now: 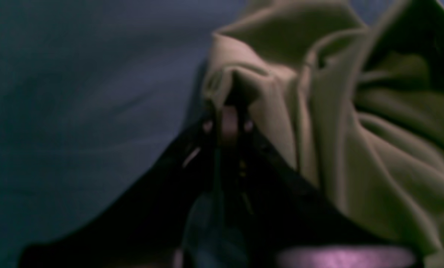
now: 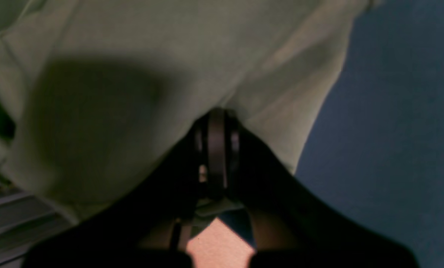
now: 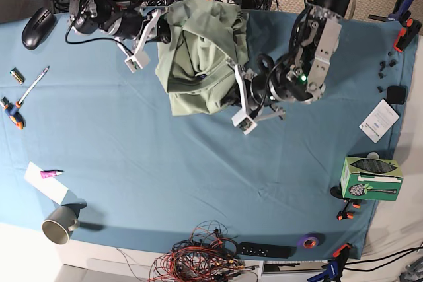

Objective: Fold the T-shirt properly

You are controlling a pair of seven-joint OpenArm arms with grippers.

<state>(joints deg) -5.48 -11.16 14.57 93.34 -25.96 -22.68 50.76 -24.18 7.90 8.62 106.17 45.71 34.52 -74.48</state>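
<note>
The T-shirt is plain pale sage-green with no pattern, lying on a plain teal-blue cloth that covers the table. Near the table's left edge lie a black mouse, a white paper with a magenta marker, and a grey-beige mug at the lower left corner. Near the right edge stands a green box with a dark leafy print, beside a white card, while a purple tape roll and a tangle of red and orange wires sit at the bottom edge.
</note>
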